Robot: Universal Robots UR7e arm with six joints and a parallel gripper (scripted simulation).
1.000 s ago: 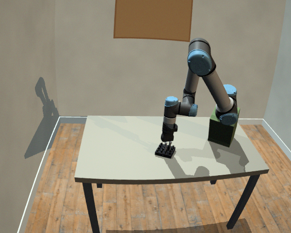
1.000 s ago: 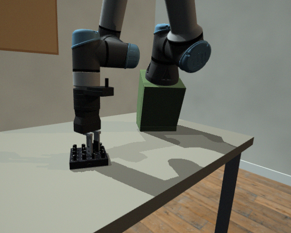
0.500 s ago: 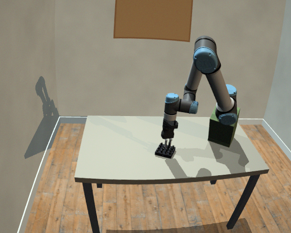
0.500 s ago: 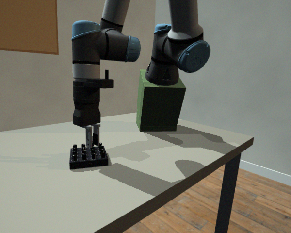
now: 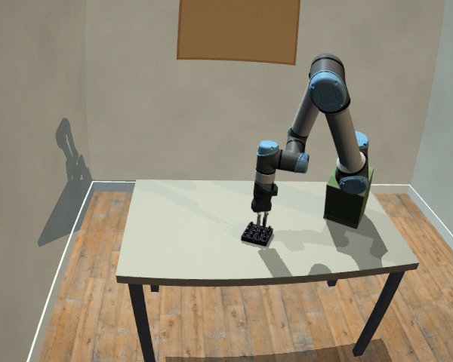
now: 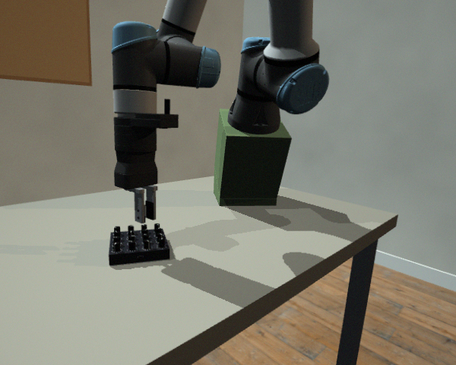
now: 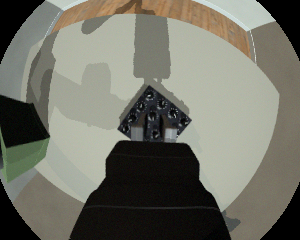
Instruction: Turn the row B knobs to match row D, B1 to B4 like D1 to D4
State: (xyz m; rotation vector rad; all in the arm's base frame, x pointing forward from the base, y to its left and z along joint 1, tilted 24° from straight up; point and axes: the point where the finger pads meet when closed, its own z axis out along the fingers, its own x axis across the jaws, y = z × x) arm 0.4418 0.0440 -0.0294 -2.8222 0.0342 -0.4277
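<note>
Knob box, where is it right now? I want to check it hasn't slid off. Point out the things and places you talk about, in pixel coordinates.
In the exterior view, the knob box (image 5: 257,234) (image 6: 139,257) (image 7: 149,90) sits on the table, left of the green block (image 5: 344,202) (image 6: 251,169) (image 7: 26,150), beneath the claw (image 5: 262,225) (image 6: 145,220) (image 7: 153,121).

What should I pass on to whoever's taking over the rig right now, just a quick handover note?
Gripper: open, nothing between its fingers, above the knob box.
Knob box: sitting on the table, all its knobs pointing up.
Done: can't tell; the white lines are too small to read.
Left: check row B against row D, turn any that differ, and confirm the other rows kept their marks.
</note>
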